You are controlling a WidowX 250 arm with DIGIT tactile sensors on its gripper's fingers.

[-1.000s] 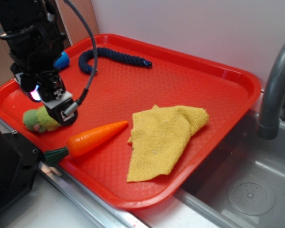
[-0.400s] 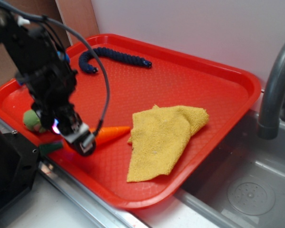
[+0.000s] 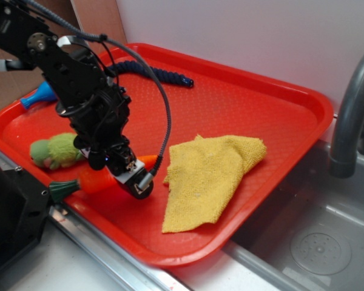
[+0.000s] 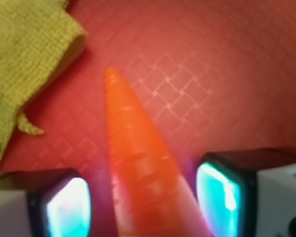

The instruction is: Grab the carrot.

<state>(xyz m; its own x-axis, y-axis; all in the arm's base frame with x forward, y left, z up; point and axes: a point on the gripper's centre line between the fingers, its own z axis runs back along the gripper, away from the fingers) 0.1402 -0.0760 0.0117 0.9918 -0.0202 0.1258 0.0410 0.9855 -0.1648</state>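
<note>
Straddling the carrot [image 4: 138,168], the gripper [image 4: 143,205] has its two fingers spread, one on each side of the orange body in the wrist view, with a narrow strip of red showing between each lit pad [image 4: 214,197] and the carrot, so the fingers are not pressed against it. The carrot's pointed tip runs away from the camera toward the yellow cloth [image 4: 24,69], whose edge lies just beside the tip without touching it.

From the exterior view, the gripper [image 3: 130,176] sits low over the carrot [image 3: 97,180] near the front edge of the red tray [image 3: 279,91]. The carrot lies flat on the tray, its dark green stem end pointing at the front left rim and its tip hidden partly behind the gripper. Just behind the stem end lies a fuzzy green plush toy [image 3: 56,150]. The yellow cloth [image 3: 209,176] is crumpled in the middle of the tray, to the right of the gripper. Farther back, a blue bottle [image 3: 39,95] shows at the left behind the arm, and a dark blue rope [image 3: 161,73] curves along the far side. A grey faucet [image 3: 352,109] stands beyond the tray on the right, above a metal sink [image 3: 315,242].
</note>
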